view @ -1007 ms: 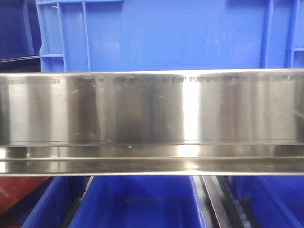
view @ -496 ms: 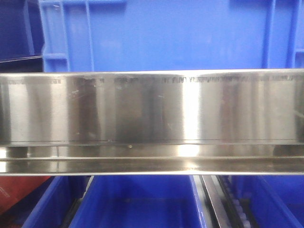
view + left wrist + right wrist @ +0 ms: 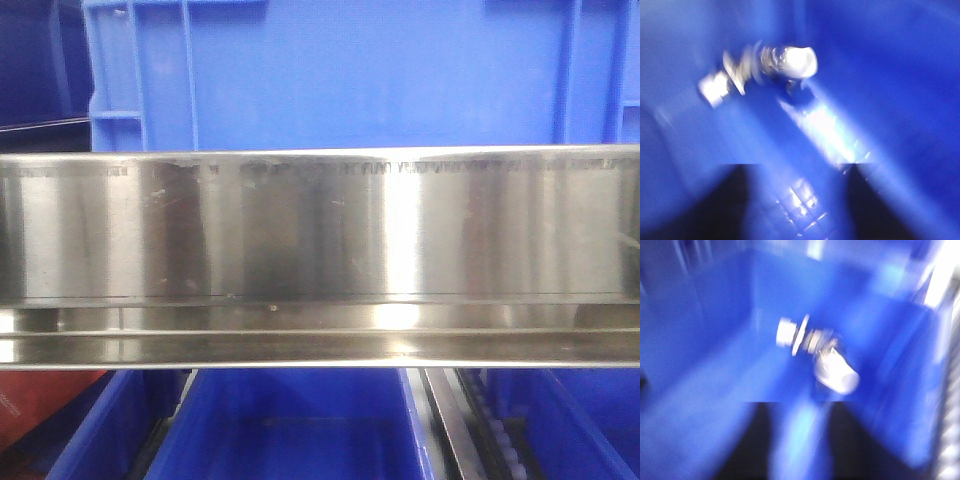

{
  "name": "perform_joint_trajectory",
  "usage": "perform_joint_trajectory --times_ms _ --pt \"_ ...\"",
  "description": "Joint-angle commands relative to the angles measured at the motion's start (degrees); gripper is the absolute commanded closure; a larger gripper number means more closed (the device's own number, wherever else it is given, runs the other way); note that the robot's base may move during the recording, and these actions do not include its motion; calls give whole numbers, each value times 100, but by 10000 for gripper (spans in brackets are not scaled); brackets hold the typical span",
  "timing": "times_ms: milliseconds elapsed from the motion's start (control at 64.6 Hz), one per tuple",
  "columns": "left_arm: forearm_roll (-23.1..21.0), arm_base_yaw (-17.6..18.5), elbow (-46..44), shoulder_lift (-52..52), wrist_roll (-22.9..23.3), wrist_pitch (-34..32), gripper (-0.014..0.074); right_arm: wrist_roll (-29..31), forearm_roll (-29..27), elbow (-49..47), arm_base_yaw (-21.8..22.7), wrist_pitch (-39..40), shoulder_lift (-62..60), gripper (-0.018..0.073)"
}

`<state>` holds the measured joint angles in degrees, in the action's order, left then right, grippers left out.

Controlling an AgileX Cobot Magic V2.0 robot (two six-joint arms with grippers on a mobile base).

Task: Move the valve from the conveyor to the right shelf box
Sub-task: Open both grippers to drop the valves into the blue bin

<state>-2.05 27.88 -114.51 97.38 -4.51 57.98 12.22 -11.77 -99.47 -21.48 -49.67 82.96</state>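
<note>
Left pincer (image 3: pixel 797 200): two dark fingers (image 3: pixel 722 200) at the bottom of the left wrist view, set well apart — open, gripping nothing. Right pincer (image 3: pixel 800 440): same picture from the right wrist, dark fingers (image 3: pixel 752 440) spread, a blurred pale-blue streak between them, nothing held.

Valve (image 3: pixel 760 70) lying loose on the floor of a blue box (image 3: pixel 900 75), ahead of both pincers and touching neither. Long axis slanted across each view; bright rounded end toward the right in the left wrist view, small pale end (image 3: pixel 714 90) to the left. Both wrist views badly smeared — finer detail cannot be told.

In front: a wide steel rail (image 3: pixel 320 250) across the middle, a blue crate (image 3: pixel 350 70) above, blue bins (image 3: pixel 300 425) below, something red (image 3: pixel 30 400) at lower left.
</note>
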Motion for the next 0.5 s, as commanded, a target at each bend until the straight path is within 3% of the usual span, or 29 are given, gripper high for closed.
perform_joint_trajectory --times_ms 0,31,232,480 --pt "205 -24 -54 -394 25 56 651 -39 42 -39 85 89 -381 725" --pt "350 -24 -54 -492 25 112 710 -131 42 -31 143 58 -501 719" --pt "740 -400 366 -1260 588 264 708 -210 217 304 522 130 -1128 717" --pt "730 -888 2668 -3021 826 -1114 708 -210 286 2122 666 934 -2370 718"
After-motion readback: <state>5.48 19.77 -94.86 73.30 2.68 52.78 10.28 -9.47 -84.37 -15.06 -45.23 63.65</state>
